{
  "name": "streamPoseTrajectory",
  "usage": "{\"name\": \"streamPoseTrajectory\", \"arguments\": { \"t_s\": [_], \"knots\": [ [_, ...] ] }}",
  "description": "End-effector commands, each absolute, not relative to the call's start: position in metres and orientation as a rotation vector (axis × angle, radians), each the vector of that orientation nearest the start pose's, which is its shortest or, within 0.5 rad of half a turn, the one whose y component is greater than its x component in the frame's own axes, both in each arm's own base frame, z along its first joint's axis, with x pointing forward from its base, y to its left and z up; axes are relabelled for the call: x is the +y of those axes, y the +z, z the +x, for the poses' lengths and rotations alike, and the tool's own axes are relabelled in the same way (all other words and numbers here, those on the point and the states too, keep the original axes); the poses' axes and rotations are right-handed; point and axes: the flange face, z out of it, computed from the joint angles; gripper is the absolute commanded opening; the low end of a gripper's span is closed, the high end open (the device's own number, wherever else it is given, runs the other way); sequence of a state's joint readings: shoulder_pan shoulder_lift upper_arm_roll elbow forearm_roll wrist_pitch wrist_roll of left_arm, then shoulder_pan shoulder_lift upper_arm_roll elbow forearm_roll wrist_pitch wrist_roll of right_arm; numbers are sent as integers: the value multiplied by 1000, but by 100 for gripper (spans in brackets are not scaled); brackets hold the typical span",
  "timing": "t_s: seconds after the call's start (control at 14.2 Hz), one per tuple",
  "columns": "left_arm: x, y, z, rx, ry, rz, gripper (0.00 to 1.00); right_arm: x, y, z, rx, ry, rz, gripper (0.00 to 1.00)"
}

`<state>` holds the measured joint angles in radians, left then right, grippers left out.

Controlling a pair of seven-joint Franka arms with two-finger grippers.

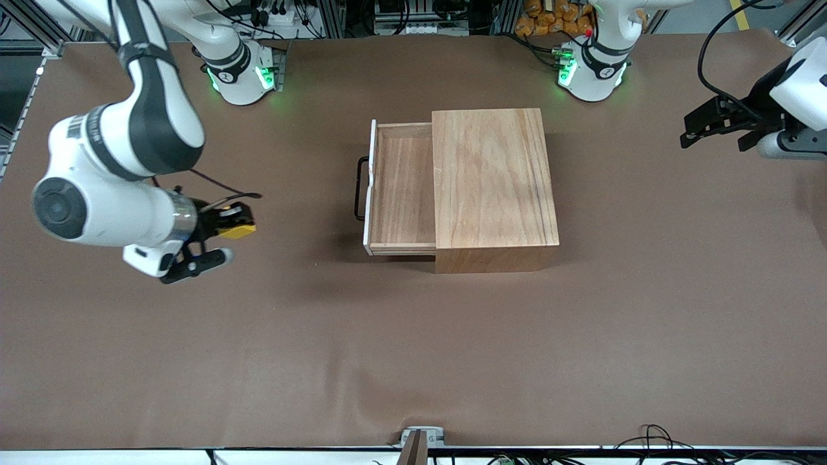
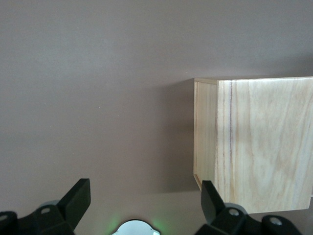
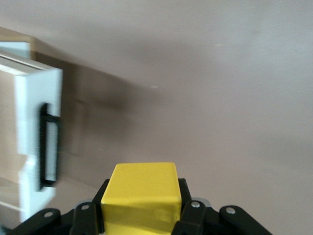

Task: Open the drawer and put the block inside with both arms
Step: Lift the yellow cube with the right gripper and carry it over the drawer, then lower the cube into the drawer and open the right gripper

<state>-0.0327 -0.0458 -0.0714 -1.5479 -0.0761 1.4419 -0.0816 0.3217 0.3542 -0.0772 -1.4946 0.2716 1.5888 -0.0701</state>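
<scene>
Block in transit to the open drawer

Our right pincer [image 1: 227,226] is clamped on the block [image 1: 236,227], over bare worktop [image 1: 413,349] toward the right arm's end, well apart from the drawer [image 1: 402,194], which stands pulled out of the box [image 1: 494,184]. We should carry the block level, clear the white front and handle [image 1: 359,188] with height, centre over the tray, then lower before releasing. Our left pincer [image 1: 717,123] waits, spread wide, at the other end.

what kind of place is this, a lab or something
Likely a robotics lab: two robot arms bolted along a brown-covered table, metal framing and loose cables at its edges, and only a test drawer set out.
</scene>
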Motion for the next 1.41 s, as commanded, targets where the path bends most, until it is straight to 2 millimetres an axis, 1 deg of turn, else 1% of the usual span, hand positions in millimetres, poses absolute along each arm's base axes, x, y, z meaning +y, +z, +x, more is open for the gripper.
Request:
{"name": "streamPoseTrajectory", "arguments": {
  "t_s": [0.0,0.07,0.21,0.28,0.35,0.42,0.49,0.56,0.63,0.7,0.78,0.85,0.92,0.99,1.13,1.2,1.34],
  "knots": [
    [-63,651,514,52,72,-3196,100,232,469,596,-263,411,-2870,0],
    [-61,651,515,53,68,-3184,100,254,469,588,-240,412,-2885,0],
    [-58,655,517,64,52,-3161,100,288,468,579,-192,377,-2900,0],
    [-57,654,518,64,52,-3162,100,319,466,566,-177,373,-2912,0],
    [-55,654,519,62,54,-3163,100,347,463,553,-116,351,-2930,0],
    [-55,654,519,60,54,-3164,100,371,459,542,-22,337,-2944,0],
    [-54,652,520,57,59,-3165,100,394,451,532,29,329,-2956,0],
    [-53,651,521,55,62,-3165,100,413,443,523,40,315,-2960,0],
    [-53,651,521,55,62,-3165,100,423,433,520,31,313,-2964,0],
    [-53,651,521,55,62,-3167,100,426,422,520,29,325,-2971,0],
    [-54,651,521,55,62,-3168,100,431,416,515,18,333,-2976,0],
    [-54,650,521,58,65,-3173,100,437,404,510,12,323,-2978,0],
    [-52,649,523,52,70,-3176,100,446,386,501,15,312,-2981,0],
    [-46,649,524,33,70,-3180,100,456,372,491,40,283,-2979,0],
    [-42,651,525,20,60,-3181,100,470,357,476,62,249,-2976,0],
    [-42,650,525,20,63,-3181,100,473,347,475,58,259,-2985,0],
    [-39,650,526,8,60,-3181,100,475,340,473,66,272,-2992,0]
  ]
}}
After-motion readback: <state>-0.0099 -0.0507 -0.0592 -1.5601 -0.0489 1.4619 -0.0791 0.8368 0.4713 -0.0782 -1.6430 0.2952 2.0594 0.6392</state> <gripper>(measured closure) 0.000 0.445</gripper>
